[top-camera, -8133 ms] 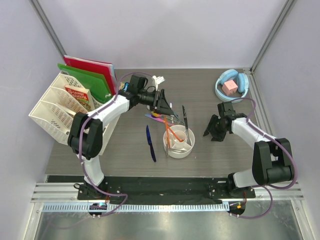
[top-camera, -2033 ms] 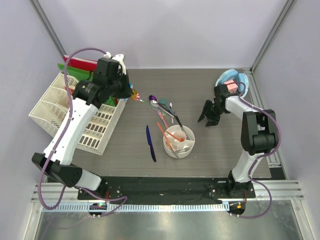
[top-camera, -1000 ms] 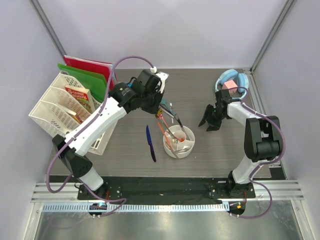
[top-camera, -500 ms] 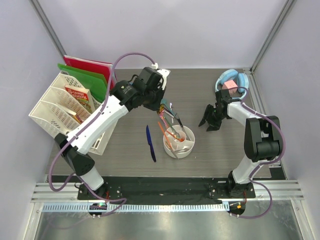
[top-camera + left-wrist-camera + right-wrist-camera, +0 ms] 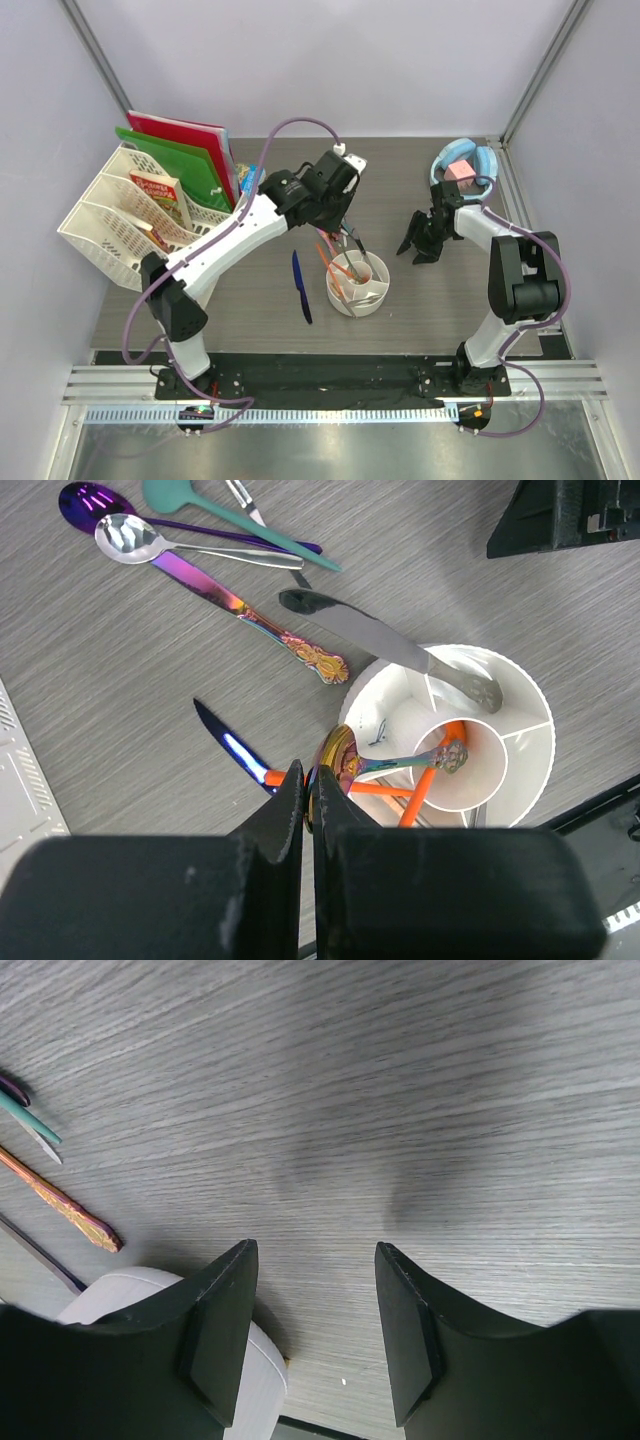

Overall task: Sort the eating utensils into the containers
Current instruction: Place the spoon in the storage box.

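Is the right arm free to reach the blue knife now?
Probably not: the cup and the left gripper, holding a spoon over it, lie between the open right gripper and the knife.

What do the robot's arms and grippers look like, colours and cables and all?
Both arms have white links between black joints: the left arm, the right arm. A purple cable loops along each. The left gripper and right gripper have matte black, tapered fingers.

An iridescent spoon (image 5: 398,764) crosses the white divided cup (image 5: 517,694)'s rim.
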